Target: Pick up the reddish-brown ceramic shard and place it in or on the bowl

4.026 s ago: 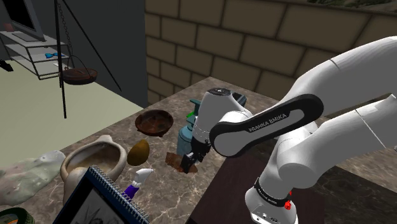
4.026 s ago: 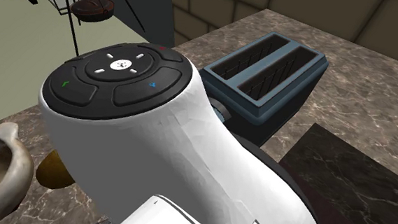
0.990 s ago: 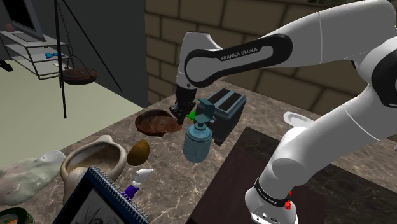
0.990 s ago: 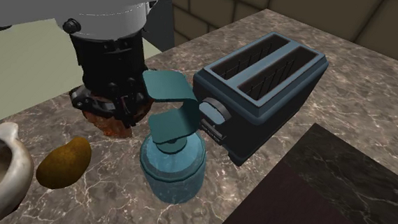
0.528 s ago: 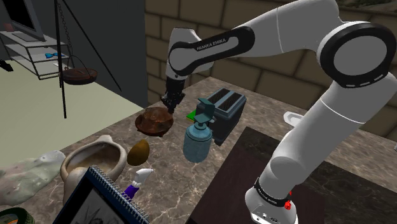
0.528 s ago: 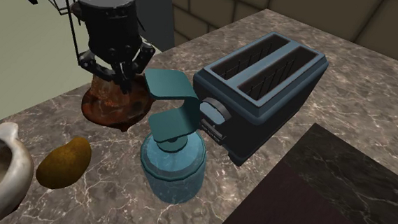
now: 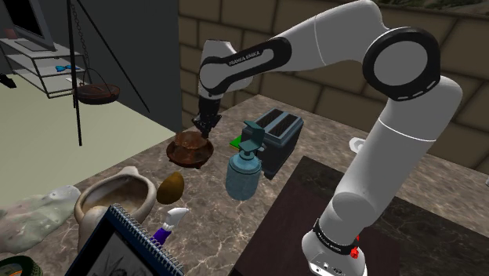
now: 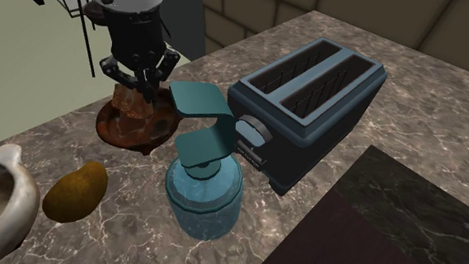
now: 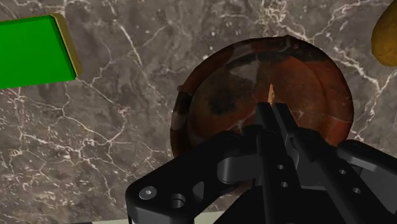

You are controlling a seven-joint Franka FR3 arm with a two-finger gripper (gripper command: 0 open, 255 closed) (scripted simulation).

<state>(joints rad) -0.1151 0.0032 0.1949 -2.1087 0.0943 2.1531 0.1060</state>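
On the counter (image 8: pixel 424 104), the bowl (image 8: pixel 117 131) is flanked on the second exterior view's right by the dispenser (image 8: pixel 205 196), with the toaster (image 8: pixel 309 98) further right. The shard (image 8: pixel 131 103) is clasped above the bowl by the fingers (image 9: pixel 270 137).

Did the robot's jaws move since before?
Yes. In the shoulder view the jaws, shut on the shard, went from beside the soap bottle up and left to above the bowl.

wall: tan stone-block wall (image 7: pixel 313 70) in large courses behind the counter | panel: flat slate-grey wall section (image 7: pixel 149 47) beside it | counter: dark brown marble countertop (image 8: pixel 441 105), white-veined | floor: pale greenish-beige floor (image 7: pixel 39 133) | furniture: grey wire shelf unit (image 7: pixel 35 67) far back | light: even, soft
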